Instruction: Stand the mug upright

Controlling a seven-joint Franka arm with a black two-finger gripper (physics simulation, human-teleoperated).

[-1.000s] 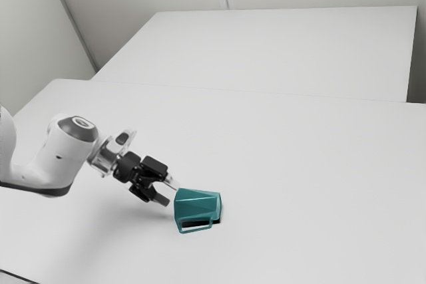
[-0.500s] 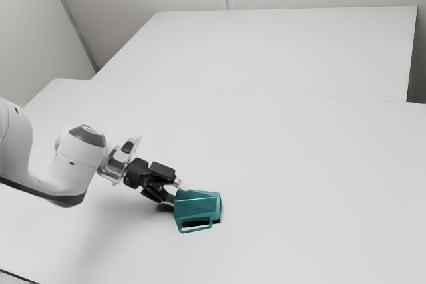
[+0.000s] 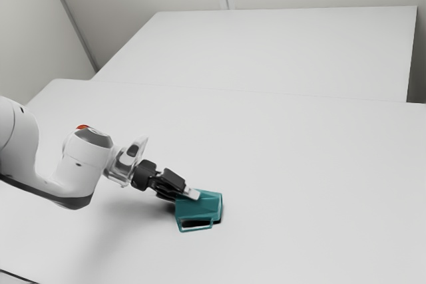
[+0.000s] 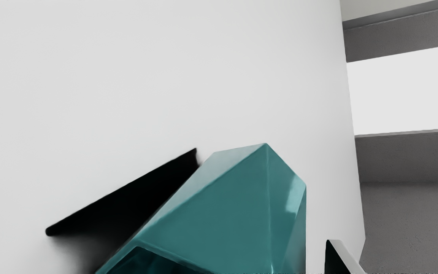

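Teal mug (image 3: 201,209) on its side on pale table (image 3: 306,184), not upright; mouth toward gripper (image 3: 186,197), handle (image 3: 197,229) toward exterior view's near edge. Pincer spread: one fingertip (image 4: 334,260) beside mug, gap between in wrist view; other fingertip hidden.

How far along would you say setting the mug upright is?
The approach looks done: the gripper is at the teal mug. Lining up the grip seems under way, one finger standing clear of its wall. Left: gripping and righting the mug, which lies sideways.
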